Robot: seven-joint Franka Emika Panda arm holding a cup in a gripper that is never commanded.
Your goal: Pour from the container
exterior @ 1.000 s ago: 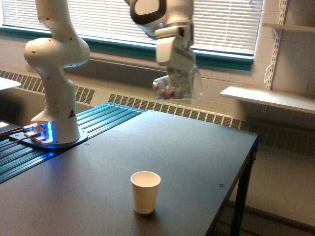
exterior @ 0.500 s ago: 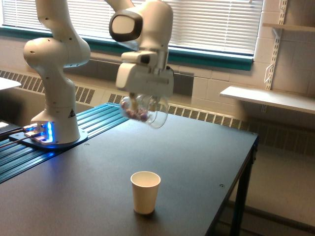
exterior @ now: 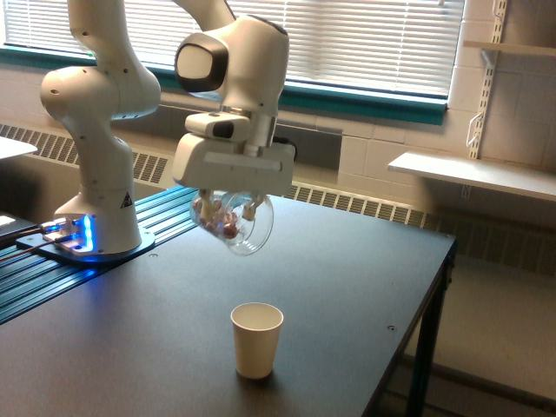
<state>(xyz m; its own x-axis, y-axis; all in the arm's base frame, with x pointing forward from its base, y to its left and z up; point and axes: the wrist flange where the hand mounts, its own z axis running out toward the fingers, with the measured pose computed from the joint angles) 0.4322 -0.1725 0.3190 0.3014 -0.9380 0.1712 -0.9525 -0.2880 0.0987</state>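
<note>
One thing matters here: your claw (exterior: 231, 207) is clamped on the clear cup (exterior: 233, 222) of pink and red pieces, tipped mouth-down toward the exterior view's right, with the paper cup (exterior: 256, 339) below and slightly that way, fingers mostly hidden behind the plastic.

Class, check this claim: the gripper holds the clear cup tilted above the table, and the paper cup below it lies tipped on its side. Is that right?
Not quite. The exterior view shows the paper cup standing upright on the table, not tipped over. The gripper does hold the clear cup tilted above the table.
</note>
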